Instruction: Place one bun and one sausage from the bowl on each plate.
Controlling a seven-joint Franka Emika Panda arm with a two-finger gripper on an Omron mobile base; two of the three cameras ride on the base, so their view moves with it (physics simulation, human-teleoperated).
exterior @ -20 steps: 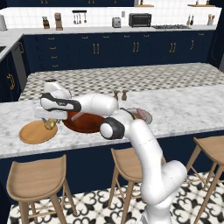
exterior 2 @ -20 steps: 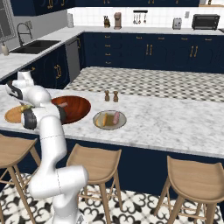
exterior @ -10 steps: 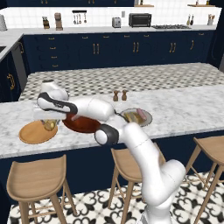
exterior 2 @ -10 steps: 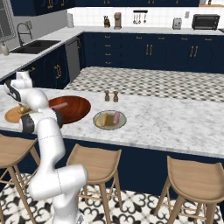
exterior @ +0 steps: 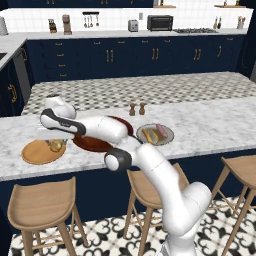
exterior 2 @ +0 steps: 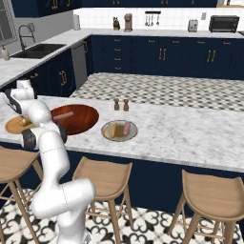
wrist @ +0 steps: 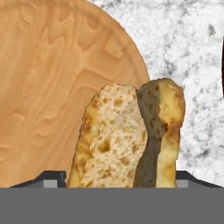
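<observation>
The wooden plate is showing pale orange grain in wavy lines, matt and smooth. The bun over its edge is looking like rough, porous bread, its crumb pitted with holes and its crust browned. The counter is appearing as polished white marble with grey veining. The bowl is gleaming dark red-brown, glossy like varnished wood. The second plate is looking grey-rimmed and dull. 3 stools are showing light matt wood.
</observation>
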